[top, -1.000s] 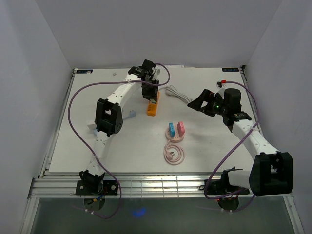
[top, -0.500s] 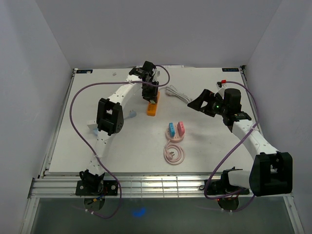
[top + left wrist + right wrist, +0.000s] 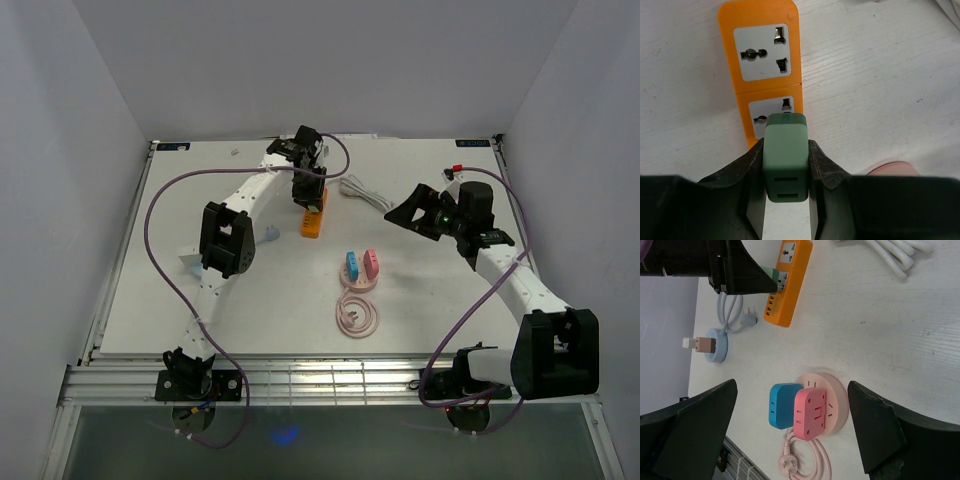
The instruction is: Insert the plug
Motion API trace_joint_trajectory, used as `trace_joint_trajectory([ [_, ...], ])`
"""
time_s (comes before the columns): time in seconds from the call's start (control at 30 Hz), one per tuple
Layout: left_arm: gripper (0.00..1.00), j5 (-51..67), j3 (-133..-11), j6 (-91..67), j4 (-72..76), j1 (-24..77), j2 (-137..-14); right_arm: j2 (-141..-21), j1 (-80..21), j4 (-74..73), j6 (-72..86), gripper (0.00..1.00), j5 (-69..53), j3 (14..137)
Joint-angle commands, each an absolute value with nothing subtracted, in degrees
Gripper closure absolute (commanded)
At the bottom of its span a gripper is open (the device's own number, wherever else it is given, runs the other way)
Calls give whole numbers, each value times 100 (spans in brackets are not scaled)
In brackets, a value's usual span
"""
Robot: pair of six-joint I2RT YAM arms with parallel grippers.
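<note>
My left gripper (image 3: 786, 172) is shut on a green plug (image 3: 785, 155), pinched between both fingers. The plug sits over the second socket of the orange power strip (image 3: 760, 45), whose first socket is bare; whether its pins are in the socket is hidden. In the top view the left gripper (image 3: 308, 188) stands over the far end of the strip (image 3: 314, 220). The right wrist view also shows the strip (image 3: 789, 282) with the green plug (image 3: 772, 274) under the left gripper. My right gripper (image 3: 405, 212) is open and empty, held above the table right of the strip.
A pink round socket hub (image 3: 361, 273) with a blue adapter (image 3: 782, 405) and a pink adapter (image 3: 812, 411) sits mid-table, its pink cable (image 3: 357, 315) coiled in front. A white cable (image 3: 365, 193) lies behind. A blue round hub (image 3: 717, 346) with a brown plug lies left.
The left arm has shifted slightly, with the gripper still over the orange strip. The right arm has not moved.
</note>
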State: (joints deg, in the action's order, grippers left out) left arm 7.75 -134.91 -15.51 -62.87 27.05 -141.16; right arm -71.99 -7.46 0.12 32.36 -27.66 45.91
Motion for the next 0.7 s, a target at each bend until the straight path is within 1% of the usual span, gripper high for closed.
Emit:
trace_joint_trajectory([
  [0.0, 100, 177, -13061, -1459, -6653, 2751, -14125, -7242, -712, 316, 3182, 4, -2944, 4509],
  [0.17, 100, -184, -12561, -1450, -6680, 2821, -13861, -7242, -712, 378, 3217, 5, -2979, 4465],
  [0.4, 100, -79, -11848, -1380, -6645, 2848, -13404, -7181, -721, 395, 3243, 6, -3006, 4438],
  [0.5, 100, 148, -11594, -1327, -6636, 2839, -13149, -7163, -712, 404, 3261, 6, -3023, 4421],
  [0.67, 100, 334, -10865, -1310, -6531, 2848, -12474, -7102, -712, 422, 3270, 7, -3023, 4386],
])
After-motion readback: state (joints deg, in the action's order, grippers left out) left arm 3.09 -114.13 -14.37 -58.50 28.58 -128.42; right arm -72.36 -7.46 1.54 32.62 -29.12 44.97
